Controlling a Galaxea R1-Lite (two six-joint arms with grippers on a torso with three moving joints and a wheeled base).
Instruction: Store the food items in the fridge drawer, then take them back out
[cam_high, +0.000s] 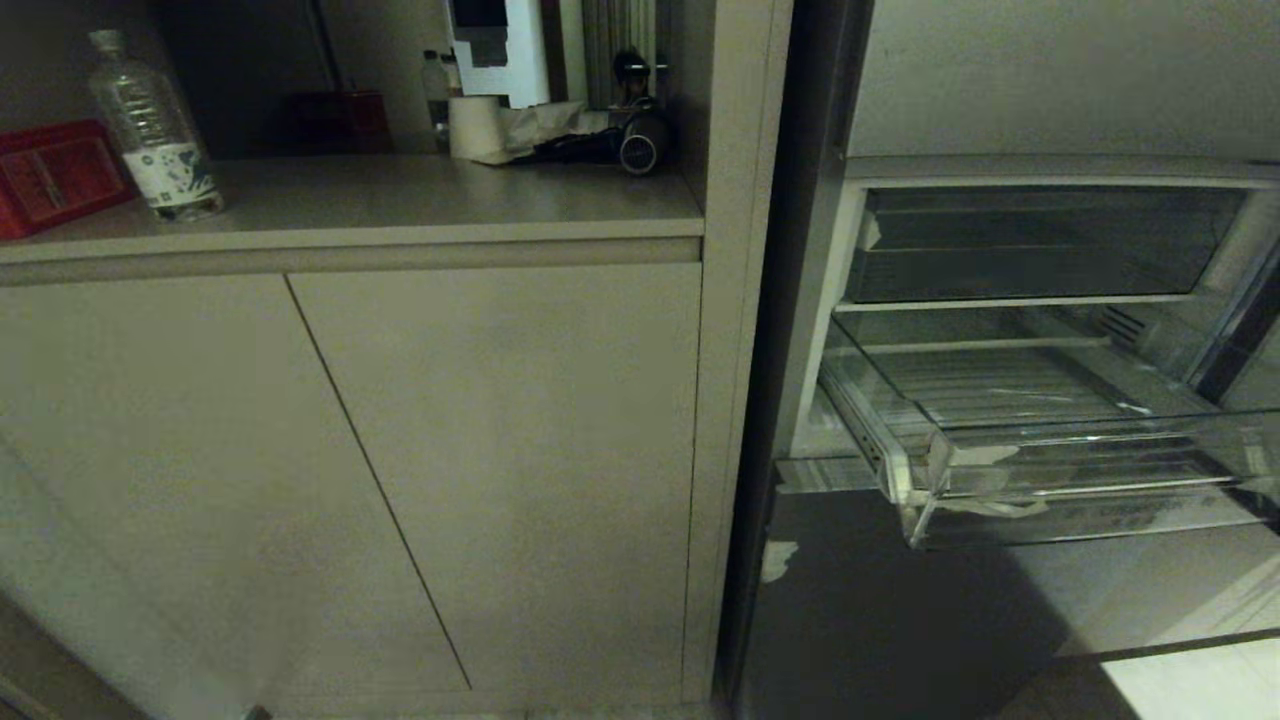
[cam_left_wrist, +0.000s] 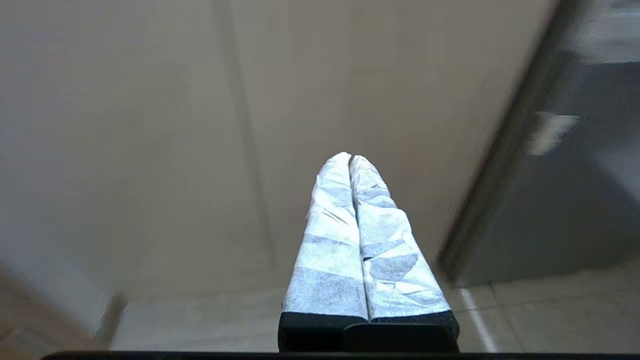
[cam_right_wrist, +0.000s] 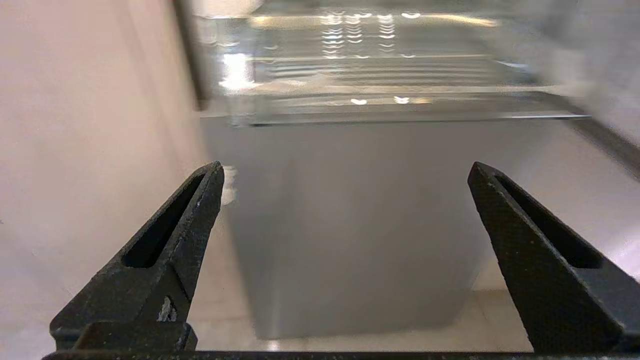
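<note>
Head view shows the fridge drawer (cam_high: 1050, 440) pulled out of the open fridge (cam_high: 820, 300) at right, its long axis running side to side; nothing lies on its ribbed floor. No food items appear in any view, so their place cannot be told. On the counter (cam_high: 400, 200) at left stand only a bottle (cam_high: 150, 120) and clutter.

Right tool (cam_right_wrist: 345, 180) is spread wide and holds nothing; the drawer lies ahead of it and higher, above the grey lower door (cam_right_wrist: 350, 225). Left tool (cam_left_wrist: 350, 157) has its wrapped fingers pressed together, holding nothing, facing the cabinet door (cam_left_wrist: 150, 125). Judgement: the right arm is nearer the drawer.
</note>
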